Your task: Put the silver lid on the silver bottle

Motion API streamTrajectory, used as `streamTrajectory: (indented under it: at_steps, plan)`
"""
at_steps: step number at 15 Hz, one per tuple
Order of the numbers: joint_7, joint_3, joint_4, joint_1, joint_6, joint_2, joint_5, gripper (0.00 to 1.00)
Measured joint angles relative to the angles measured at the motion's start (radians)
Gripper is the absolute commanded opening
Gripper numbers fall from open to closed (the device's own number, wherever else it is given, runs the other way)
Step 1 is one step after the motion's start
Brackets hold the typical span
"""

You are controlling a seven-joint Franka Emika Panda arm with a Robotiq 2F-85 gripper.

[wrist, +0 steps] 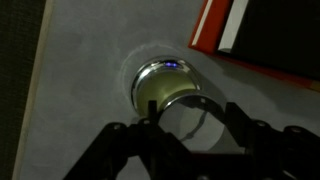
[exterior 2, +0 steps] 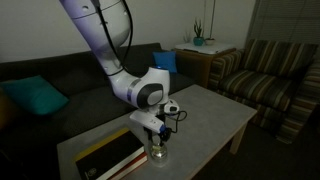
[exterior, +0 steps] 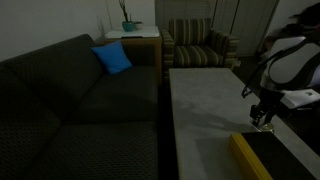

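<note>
Pinching lid (wrist: pixel 180 105) in tool (wrist: pixel 190 125) just over bottle (wrist: pixel 160 82) on surface (wrist: pixel 80 80); book (wrist: pixel 255 35) close beside, sofa (exterior 2: pixel 60 75) beyond.

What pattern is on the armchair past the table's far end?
The armchair is striped in dark green and tan, and shows best in an exterior view.

Seeing the silver bottle (wrist: pixel 160 82) standing upright on the grey table (wrist: pixel 80 60), round shiny mouth facing up, and the silver lid (wrist: pixel 192 99) showing faintly as a thin curved rim overlapping that mouth at five o'clock.
</note>
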Motion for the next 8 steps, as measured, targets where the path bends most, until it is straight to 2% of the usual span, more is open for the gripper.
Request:
streamTrajectory:
  at_steps: [8]
  plan:
    - [0.026,-0.011,-0.013,0.004,0.022,-0.005,0.001,0.43]
